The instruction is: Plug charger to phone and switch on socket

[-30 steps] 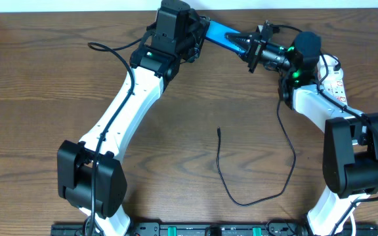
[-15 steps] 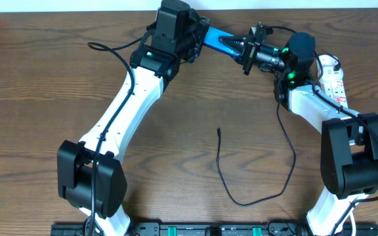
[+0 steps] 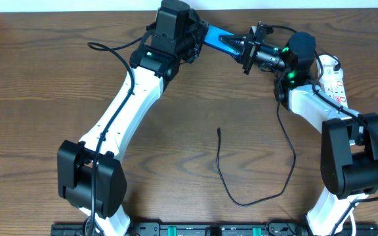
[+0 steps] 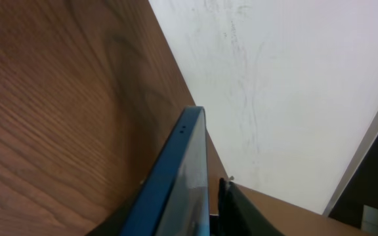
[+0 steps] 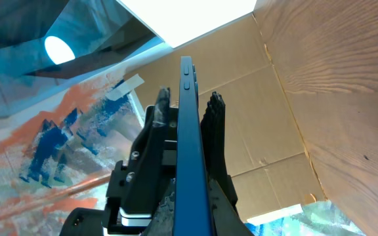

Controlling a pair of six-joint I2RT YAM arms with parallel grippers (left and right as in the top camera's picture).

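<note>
The phone (image 3: 218, 38), cyan-blue, is held in the air at the table's far edge between both grippers. My left gripper (image 3: 201, 33) is part open around its left end. My right gripper (image 3: 241, 46) is shut on its right end. The left wrist view shows the phone (image 4: 184, 172) edge-on between the fingers (image 4: 199, 223). The right wrist view shows the phone's thin blue edge (image 5: 187, 124) clamped between the fingers (image 5: 190, 213). The charger (image 3: 223, 177) lies loose on the table, its small tip (image 3: 219, 131) free at mid-table. The white socket (image 3: 331, 74) lies at the far right.
The charger's far end runs up behind my right arm (image 3: 307, 101) toward the socket. A white wall borders the table's far edge (image 4: 274, 78). My left arm (image 3: 120, 111) stretches diagonally across the table's left half.
My right gripper and the phone's right end have shifted slightly left and nearer, uncovering more of the socket. The left gripper and the cable have not moved.
</note>
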